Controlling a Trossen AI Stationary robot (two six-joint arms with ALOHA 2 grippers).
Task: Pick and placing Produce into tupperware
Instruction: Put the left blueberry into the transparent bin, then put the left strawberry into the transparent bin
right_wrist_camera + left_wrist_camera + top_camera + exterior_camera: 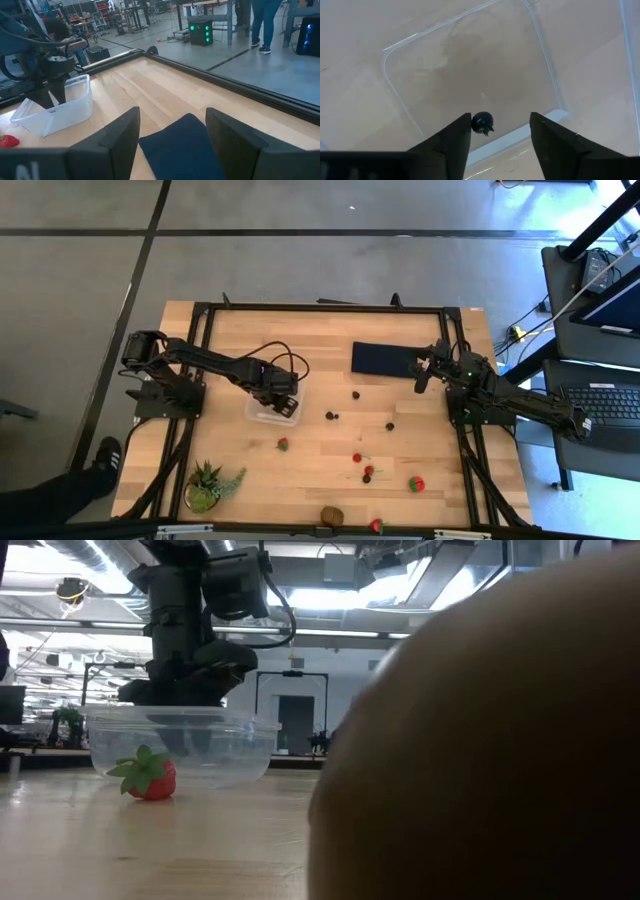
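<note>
The counter [330, 450] carries everything here, and right under the left pincer [283, 402] sits the tupperware [262, 416], clear and low-walled. The left pincer reaches down through its open top with fingers [449, 142] spread, and a dark berry [482, 123] is at the tip of the left one, touching it. Over at the far side, the right pincer [172, 131] hovers well above the dark blue rectangle [382, 358], its fingers spread too and holding nothing. The rest of the produce lies loose on the wood, well apart from both pincers: the brown kiwi [331, 515] near the front edge, a strawberry [283, 444] just beside the tupperware, more strawberries and berries scattered between.
</note>
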